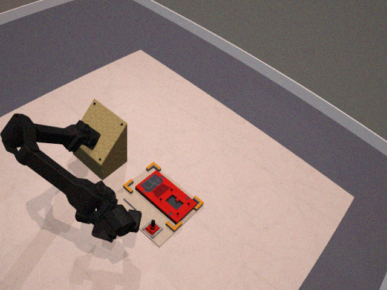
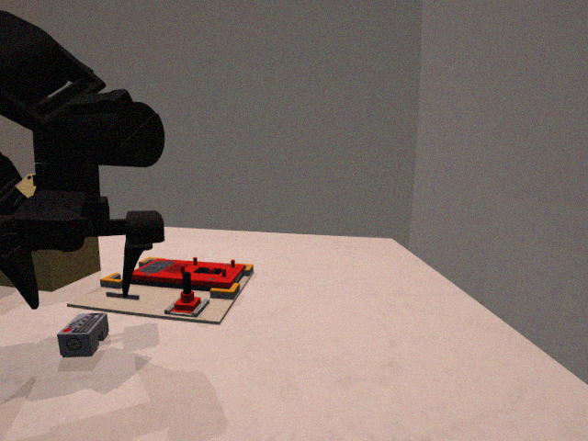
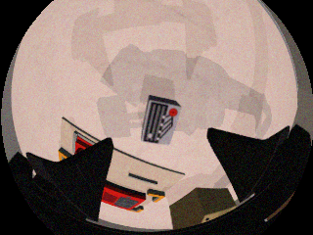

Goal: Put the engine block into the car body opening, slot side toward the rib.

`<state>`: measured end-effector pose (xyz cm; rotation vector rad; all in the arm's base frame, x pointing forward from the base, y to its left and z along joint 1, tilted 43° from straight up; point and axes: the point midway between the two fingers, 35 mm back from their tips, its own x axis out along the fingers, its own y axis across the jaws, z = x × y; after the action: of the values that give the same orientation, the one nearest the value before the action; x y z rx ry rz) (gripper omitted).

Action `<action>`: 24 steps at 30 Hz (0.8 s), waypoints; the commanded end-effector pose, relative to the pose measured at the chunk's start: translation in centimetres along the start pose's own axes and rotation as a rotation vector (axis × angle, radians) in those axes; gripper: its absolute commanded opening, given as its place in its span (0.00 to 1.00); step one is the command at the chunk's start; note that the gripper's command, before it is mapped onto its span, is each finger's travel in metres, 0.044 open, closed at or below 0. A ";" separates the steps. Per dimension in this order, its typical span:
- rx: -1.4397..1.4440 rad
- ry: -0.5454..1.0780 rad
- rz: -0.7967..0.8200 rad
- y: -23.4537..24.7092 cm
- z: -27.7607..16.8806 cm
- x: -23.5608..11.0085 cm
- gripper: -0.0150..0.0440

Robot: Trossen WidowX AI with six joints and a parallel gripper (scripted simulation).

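The grey engine block (image 2: 78,344) (image 3: 158,122) lies on the table, its striped face with a red dot up; a notch shows low on one side in the exterior view. The arm hides it in the top view. My gripper (image 1: 120,223) (image 2: 80,302) (image 3: 160,138) is open and empty, pointing down above the block. In the wrist view the block appears between the spread fingertips. The red car body (image 1: 184,209) (image 2: 165,277) (image 3: 122,191) lies flat on the board. Its opening (image 1: 172,202) (image 2: 205,271) is empty, with a small red rib at one edge.
A red piece with a black upright peg (image 1: 152,228) (image 2: 186,302) stands on the board (image 1: 159,240) (image 2: 152,310) (image 3: 163,172) beside the car body. Orange corner brackets (image 1: 173,226) (image 2: 225,290) surround the body. A tall slanted wooden block (image 1: 107,134) (image 2: 71,267) (image 3: 196,208) stands behind the gripper.
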<state>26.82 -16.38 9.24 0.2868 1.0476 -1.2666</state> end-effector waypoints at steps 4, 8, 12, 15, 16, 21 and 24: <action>0.241 -0.058 0.003 -0.1 -0.1 -0.4 1.00; 0.292 -0.069 0.005 -0.1 -0.1 -0.5 1.00; 0.292 -0.069 0.005 -0.1 -0.1 -0.5 1.00; 0.292 -0.069 0.005 -0.1 -0.3 -0.3 1.00; 0.292 -0.069 0.005 -0.1 -0.2 0.0 1.00; 0.292 -0.069 0.005 -0.1 -0.2 1.1 1.00; 0.292 -0.069 0.005 -0.1 -0.1 1.4 1.00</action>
<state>26.58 -17.03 8.60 0.4707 0.7930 -1.4188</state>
